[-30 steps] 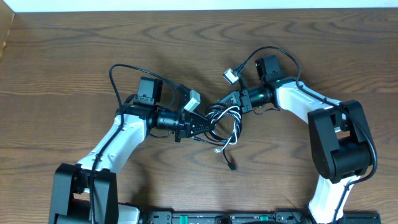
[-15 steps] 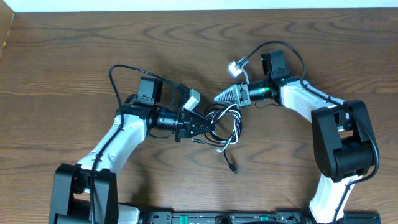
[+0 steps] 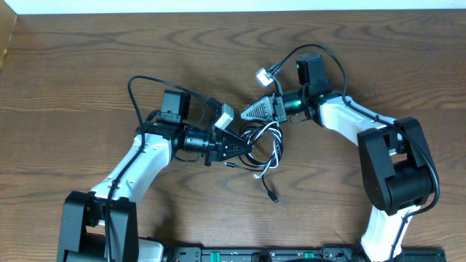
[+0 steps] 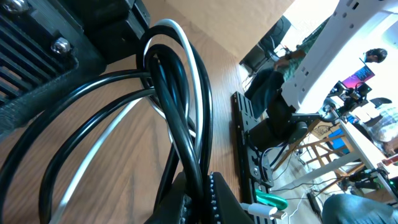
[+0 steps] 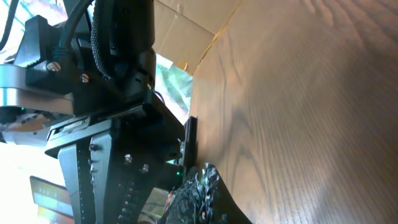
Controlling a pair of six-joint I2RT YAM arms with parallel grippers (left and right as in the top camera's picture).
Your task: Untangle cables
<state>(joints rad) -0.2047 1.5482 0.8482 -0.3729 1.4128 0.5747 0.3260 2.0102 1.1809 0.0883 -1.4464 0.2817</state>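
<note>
Fingers of your left gripper (image 3: pixel 246 150) were clamped down as far as they went on the cables (image 3: pixel 266 140), which lay bunched in a knot right at the fingertips and spread just past them on the table (image 3: pixel 87 65). From the left wrist, you could see the black cable (image 4: pixel 180 134) looping several times across the gap between the fingers (image 4: pixel 37 56), with the white cable (image 4: pixel 193 56) arching over those loops and running in beside them. Which strand the pads actually pinched could not be told. Two loose ends trailed out of the knot, beyond the left fingertips and toward the near edge: a short white end with its plug (image 3: pixel 255 177), and a longer black end with its plug (image 3: pixel 272 196) further out.

Your right gripper (image 3: pixel 246 114) was fully closed with nothing in it. Its tips pointed left, past the far side of the knot, close above the top loops. Whether they touched a loop could not be told.
</note>
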